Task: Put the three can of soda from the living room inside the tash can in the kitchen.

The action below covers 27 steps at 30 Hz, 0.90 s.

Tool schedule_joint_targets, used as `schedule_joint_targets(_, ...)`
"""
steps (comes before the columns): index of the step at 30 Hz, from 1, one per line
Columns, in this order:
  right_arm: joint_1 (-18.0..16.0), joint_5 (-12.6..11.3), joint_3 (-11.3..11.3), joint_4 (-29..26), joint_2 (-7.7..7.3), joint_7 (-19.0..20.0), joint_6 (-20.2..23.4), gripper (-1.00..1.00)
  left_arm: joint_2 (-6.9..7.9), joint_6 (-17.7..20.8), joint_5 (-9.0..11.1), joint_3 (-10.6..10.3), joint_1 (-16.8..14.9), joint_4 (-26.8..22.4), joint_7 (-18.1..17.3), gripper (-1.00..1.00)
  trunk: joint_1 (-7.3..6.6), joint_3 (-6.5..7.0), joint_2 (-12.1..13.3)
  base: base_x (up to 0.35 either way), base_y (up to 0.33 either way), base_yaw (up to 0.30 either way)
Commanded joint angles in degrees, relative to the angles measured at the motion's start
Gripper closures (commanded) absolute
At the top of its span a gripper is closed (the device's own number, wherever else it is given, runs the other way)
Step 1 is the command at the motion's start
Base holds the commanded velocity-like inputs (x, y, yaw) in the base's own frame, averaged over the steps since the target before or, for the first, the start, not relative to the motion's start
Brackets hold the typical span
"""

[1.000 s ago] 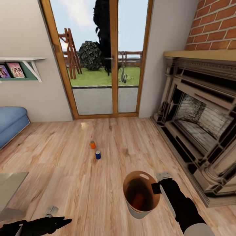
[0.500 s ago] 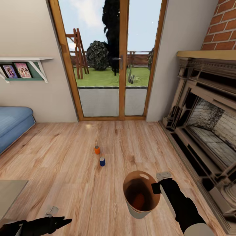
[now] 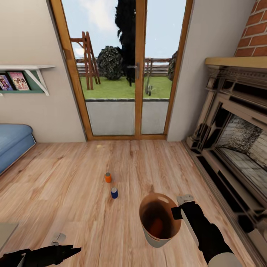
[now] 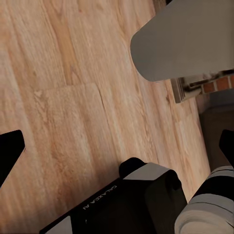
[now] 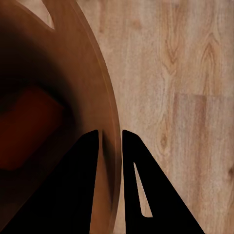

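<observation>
In the living room an orange-red can of soda [image 3: 108, 177] and a dark blue one [image 3: 114, 193] stand upright on the wood floor, close together, ahead of me. My right gripper [image 3: 177, 210] is shut on the rim of the tash can [image 3: 160, 222] and holds it off the floor, right of the two cans. In the right wrist view the fingers [image 5: 130, 165] straddle the brown rim [image 5: 108, 112]. An orange-red can [image 3: 157, 224] lies inside the bin. My left gripper [image 3: 73, 251] hangs low at the left, open [image 4: 118, 146] over bare floor.
Wood-framed glass doors [image 3: 138, 70] stand straight ahead. A brick fireplace [image 3: 237, 141] lines the right side, and a blue sofa [image 3: 13, 142] sits at the left under a wall shelf [image 3: 22, 74]. A tabletop corner [image 3: 5, 230] shows at lower left.
The whole picture has shifted: the camera moved closer to the two cans and the doors. Both arms and the held bin keep their places in the view.
</observation>
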Motion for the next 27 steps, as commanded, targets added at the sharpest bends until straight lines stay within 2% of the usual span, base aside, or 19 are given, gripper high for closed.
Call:
schedule_joint_targets(1, 0.0, -0.7, 0.0, 0.0, 0.01, 0.3, 0.0, 1.00, -0.01, 0.0, 0.0, 0.0, 0.0, 0.0, 0.0, -1.00, 0.00, 0.01, 0.0, 0.347, 0.000, 0.000)
schedule_joint_targets(27, 0.0, -0.6, 0.0, -1.2, 0.01, 0.2, 0.0, 1.00, -0.03, 0.0, 0.0, -0.1, 0.0, -0.1, 0.7, -1.00, 0.00, 0.01, 0.0, 0.347, 0.000, 0.000)
